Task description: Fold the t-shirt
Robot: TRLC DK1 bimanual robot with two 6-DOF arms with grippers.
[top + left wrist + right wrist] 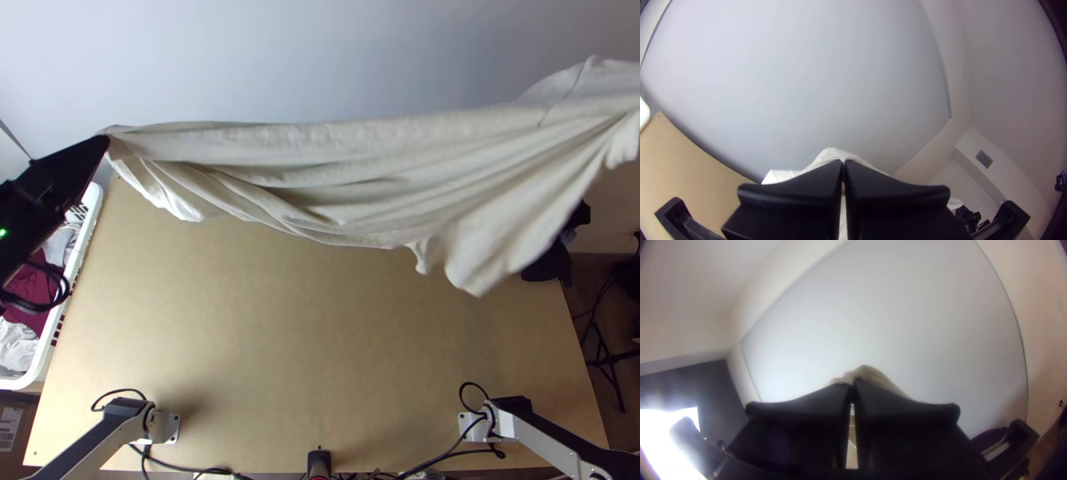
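A wide, light wooden table (280,360) with a smooth top stands in the room. Behind its far edge there is a big, flat, pale grey panel (320,56), and the wrist views show a cream-coloured wall (1040,298) next to it. To the right of the table is the brown floor (588,296), with a thin-legged black stand (612,372). The left wrist view shows a slatted grey vent (984,159). In the right wrist view, a glaring white light (662,435) is beside a dark grey wall section (684,378).

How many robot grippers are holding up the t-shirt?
2. The left gripper pinches one end of the t-shirt, at the top view's left; the right gripper, in the right wrist view, pinches another part.
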